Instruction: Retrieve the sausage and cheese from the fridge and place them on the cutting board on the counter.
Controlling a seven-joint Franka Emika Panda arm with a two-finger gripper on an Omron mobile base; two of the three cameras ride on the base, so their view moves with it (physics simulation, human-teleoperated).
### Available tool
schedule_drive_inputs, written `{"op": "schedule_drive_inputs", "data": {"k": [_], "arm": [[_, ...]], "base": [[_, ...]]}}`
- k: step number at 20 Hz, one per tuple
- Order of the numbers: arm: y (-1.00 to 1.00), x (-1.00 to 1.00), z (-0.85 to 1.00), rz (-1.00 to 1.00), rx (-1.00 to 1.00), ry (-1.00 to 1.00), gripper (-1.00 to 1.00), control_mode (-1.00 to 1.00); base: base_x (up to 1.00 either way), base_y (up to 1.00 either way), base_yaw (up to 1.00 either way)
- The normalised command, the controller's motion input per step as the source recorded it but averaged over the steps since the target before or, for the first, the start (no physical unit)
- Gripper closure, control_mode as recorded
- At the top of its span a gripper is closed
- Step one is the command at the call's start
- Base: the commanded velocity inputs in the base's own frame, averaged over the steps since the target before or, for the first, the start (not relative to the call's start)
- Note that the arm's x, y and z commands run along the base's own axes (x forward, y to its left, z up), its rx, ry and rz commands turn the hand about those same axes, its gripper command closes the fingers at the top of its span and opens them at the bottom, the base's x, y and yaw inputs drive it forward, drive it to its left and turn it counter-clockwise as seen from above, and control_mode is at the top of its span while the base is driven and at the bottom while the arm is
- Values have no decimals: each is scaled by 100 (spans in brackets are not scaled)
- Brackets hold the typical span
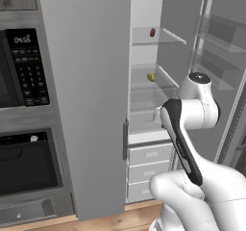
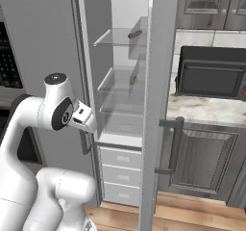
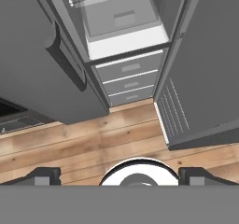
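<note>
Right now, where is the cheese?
The cheese sits on the fridge's middle glass shelf, one shelf below the sausage, in the left base view.

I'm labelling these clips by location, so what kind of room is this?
A rendered home kitchen, most likely: an open fridge with glass shelves holding a sausage and cheese, a built-in oven beside it, and a marbled counter over dark cabinets.

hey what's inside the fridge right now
The open fridge holds the sausage on the top glass shelf and the cheese on the shelf below. Under them sit white drawers, shut, so their contents cannot be seen.
</note>
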Motion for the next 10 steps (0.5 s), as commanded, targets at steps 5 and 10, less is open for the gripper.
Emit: {"op": "schedule_drive_inputs", "data": {"k": [5,10], "arm": [[0,0,0,0,0,0,-100,100],[0,0,0,0,0,0,-100,100]], "base": [[0,0,0],[0,0,0]]}}
